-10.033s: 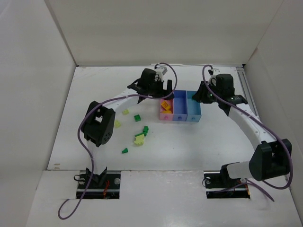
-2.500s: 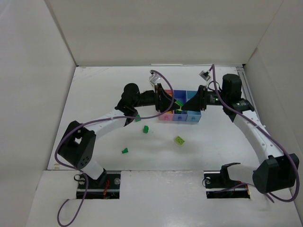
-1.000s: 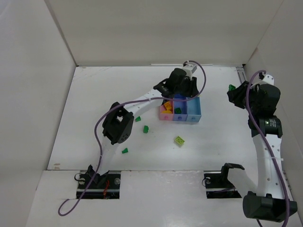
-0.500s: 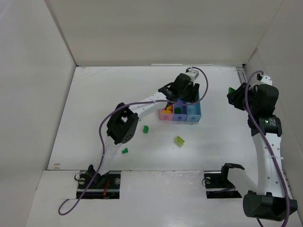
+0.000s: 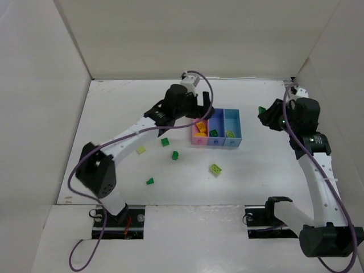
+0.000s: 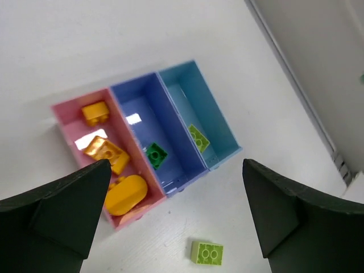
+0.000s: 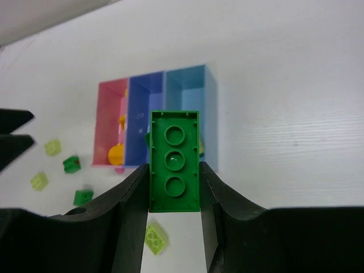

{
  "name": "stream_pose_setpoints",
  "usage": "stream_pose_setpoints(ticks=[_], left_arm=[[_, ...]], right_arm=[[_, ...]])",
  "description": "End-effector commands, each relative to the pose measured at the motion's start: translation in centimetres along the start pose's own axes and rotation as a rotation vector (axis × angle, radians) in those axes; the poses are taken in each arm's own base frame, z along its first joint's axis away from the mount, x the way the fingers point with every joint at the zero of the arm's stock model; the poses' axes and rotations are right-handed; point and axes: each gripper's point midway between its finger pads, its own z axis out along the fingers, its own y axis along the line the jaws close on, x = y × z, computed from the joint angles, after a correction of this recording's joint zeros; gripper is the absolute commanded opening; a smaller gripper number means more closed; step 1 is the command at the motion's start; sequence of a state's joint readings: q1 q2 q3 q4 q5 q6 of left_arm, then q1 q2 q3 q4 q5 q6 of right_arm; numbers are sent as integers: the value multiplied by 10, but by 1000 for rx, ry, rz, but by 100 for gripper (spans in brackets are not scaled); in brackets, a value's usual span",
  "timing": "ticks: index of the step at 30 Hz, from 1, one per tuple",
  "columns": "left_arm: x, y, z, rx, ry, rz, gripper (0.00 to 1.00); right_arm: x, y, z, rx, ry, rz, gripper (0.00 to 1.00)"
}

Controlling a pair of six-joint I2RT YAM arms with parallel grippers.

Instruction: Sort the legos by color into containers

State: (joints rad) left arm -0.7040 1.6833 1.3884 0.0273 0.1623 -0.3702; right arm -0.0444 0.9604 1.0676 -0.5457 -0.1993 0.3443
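Top view: the left gripper has just swung off the joined pink, medium-blue and light-blue plastic bins. Left wrist: its jaws are wide and empty now, and a small lime-yellow plastic brick lies in the light-blue bin, so that drop looks done. Right wrist: the right gripper is clamping a long green three-stud brick, probably headed for medium blue.

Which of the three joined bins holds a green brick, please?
The medium blue middle bin; the pink bin holds orange pieces, the light blue bin a lime one.
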Motion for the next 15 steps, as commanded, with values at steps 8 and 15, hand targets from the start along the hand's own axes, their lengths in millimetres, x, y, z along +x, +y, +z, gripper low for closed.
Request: stream_pose_setpoints(ticks=[8,15], left_arm=[[41,94,-128,-361,-139,-307,100],[81,117,-160,-473,-115,-412,100]], right_arm=[[63,101,82,-106,146,-95,1],[96,118,130,-44,205,-115,4]])
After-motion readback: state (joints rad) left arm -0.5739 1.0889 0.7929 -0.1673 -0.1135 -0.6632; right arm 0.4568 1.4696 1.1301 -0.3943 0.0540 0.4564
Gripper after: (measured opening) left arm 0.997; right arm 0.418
